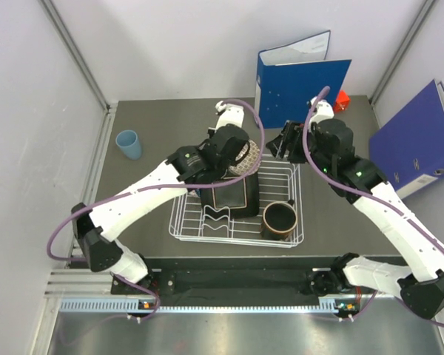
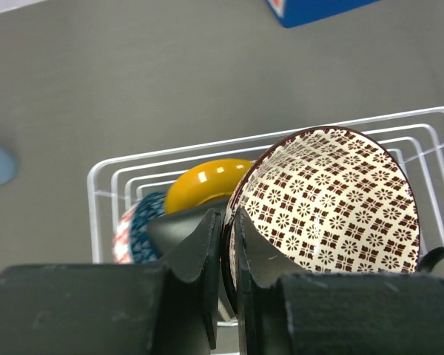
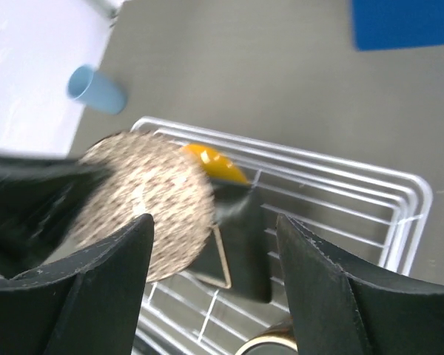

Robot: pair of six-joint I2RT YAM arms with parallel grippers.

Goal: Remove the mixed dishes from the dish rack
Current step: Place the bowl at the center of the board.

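Edgewise, patterned bowl (image 2: 333,200), pinched in left hand (image 2: 227,225)

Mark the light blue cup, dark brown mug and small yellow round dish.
light blue cup (image 1: 130,149), top view, wall.
dark brown mug (image 1: 279,219), top view, inside.
small yellow round dish (image 2: 207,181), left wrist view, surface.

the dark grey counter (image 1: 148,126) carries a white wire dish rack (image 1: 237,238) near its middle. a light blue cup (image 1: 129,144) stands far left, a blue binder (image 1: 300,81) at the back, a red block (image 1: 342,100) beside it, and a second blue binder (image 1: 418,140) at the right edge.
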